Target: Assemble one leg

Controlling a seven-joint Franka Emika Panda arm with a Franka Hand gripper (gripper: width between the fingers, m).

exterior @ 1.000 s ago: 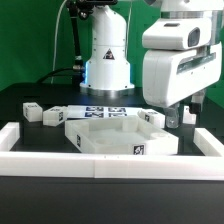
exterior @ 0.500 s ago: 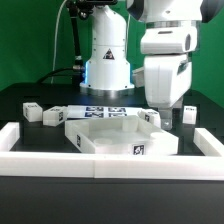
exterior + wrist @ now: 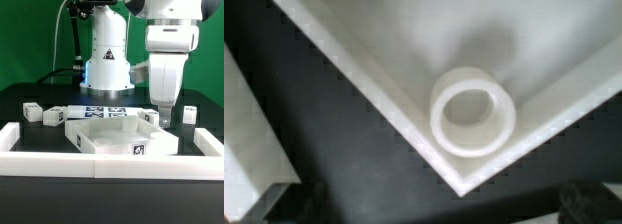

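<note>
I judge the task hardly begun: 4 small white plastic rectangular legs stand loose on the black table (image 3: 20, 100), one near the gripper (image 3: 164, 119), which hovers over a corner of the large flat white plate (image 3: 112, 140). Its fingers are spread.

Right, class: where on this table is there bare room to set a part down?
Bare table lies at the exterior view's left, between the two legs, the plate and the front wall. Crowded: the plate's corner on that view's right, where the gripper hangs near another leg.
</note>
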